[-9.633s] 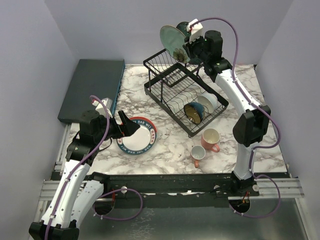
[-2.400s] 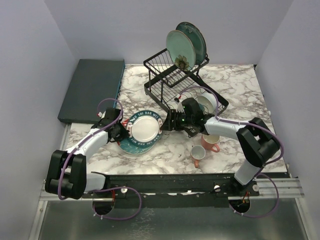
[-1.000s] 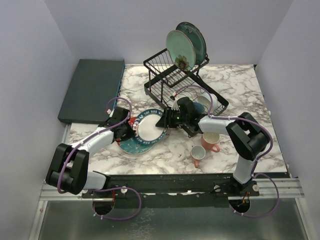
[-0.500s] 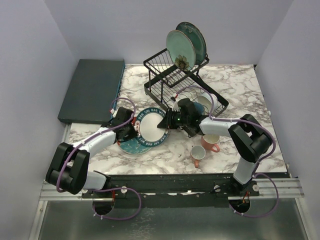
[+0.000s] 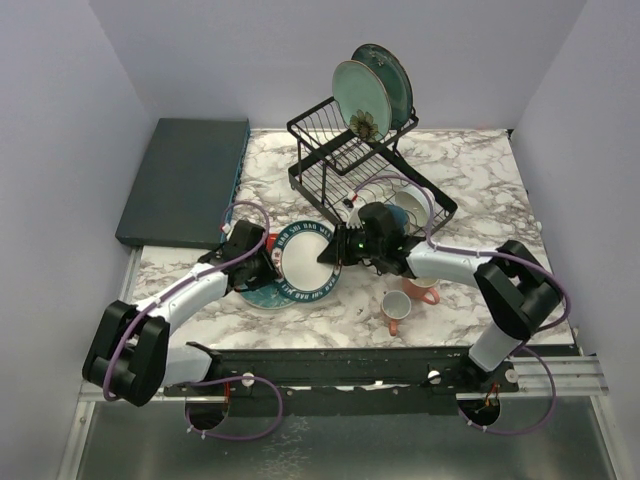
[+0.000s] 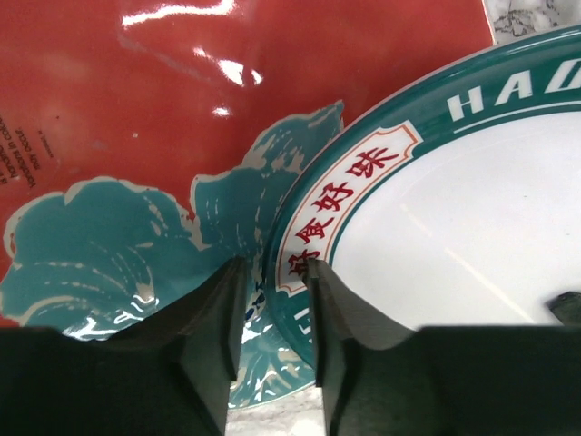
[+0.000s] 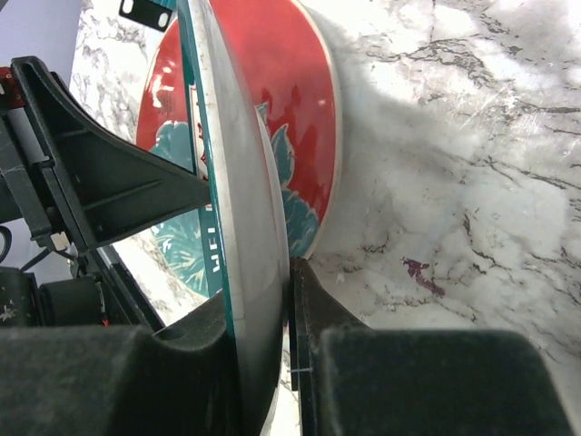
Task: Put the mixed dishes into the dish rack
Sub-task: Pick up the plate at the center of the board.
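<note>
Marble bench (image 5: pixel 480 190), with the dish rack (image 5: pixel 345 165) at its back. In front of the rack and to its left, the left gripper (image 5: pixel 264 266) has its jaws slightly spread astride the rim of the white teal-rimmed plate (image 5: pixel 305 262). That plate stands tilted over a flat red-and-teal plate (image 5: pixel 258 293). Nearer the rack, the right gripper (image 5: pixel 335 256) pinches the tilted plate's opposite rim. Both arms reach low toward each other, and pink mugs (image 5: pixel 421 285) sit just in front of the rack.

Worktop (image 5: pixel 480 180): white marble, grey-veined.
Back centre: black wire dish rack (image 5: pixel 372 208), standing at an angle.
Left edge: dark teal slab (image 5: pixel 185 175), lying flat.
Front left: red-and-teal plate (image 5: pixel 262 295), flat down.
Front right: pink mug (image 5: pixel 395 308), second pink mug (image 5: pixel 428 291) just behind it.
</note>
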Robot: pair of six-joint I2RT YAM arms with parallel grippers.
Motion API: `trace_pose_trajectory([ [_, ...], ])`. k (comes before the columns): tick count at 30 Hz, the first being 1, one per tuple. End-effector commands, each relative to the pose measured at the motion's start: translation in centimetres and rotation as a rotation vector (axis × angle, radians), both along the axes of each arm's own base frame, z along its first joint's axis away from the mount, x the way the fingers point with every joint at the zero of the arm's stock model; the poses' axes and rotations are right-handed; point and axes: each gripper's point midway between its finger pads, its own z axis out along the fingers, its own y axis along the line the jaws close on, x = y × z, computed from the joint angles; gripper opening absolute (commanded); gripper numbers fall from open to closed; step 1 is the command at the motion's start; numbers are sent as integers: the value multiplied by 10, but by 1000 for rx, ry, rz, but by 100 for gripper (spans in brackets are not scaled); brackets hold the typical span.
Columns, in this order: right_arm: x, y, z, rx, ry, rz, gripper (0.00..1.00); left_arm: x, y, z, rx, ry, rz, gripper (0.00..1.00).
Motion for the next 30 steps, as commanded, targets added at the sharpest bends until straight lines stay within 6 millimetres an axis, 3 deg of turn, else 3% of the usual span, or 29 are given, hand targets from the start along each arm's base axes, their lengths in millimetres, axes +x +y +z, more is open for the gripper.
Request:
trace_pose_trajectory([
  [1, -12, 17, 57, 134, -101, 74, 0, -11, -2, 9, -16, 3, -29, 45],
  [10, -7, 0, 73, 54, -196, 44, 0, -6, -6, 50, -39, -79, -77, 58],
  [18, -6, -18, 99, -21, -321, 52, 0, -4, -12, 109, -78, -210, -151, 67],
  [24, -6, -37, 104, -116, -376, 41, 0, -10, -14, 149, -100, -333, -226, 75],
  [30, -9, -58, 147, -152, -500, 29, 0, -22, -14, 185, -119, -469, -306, 82],
])
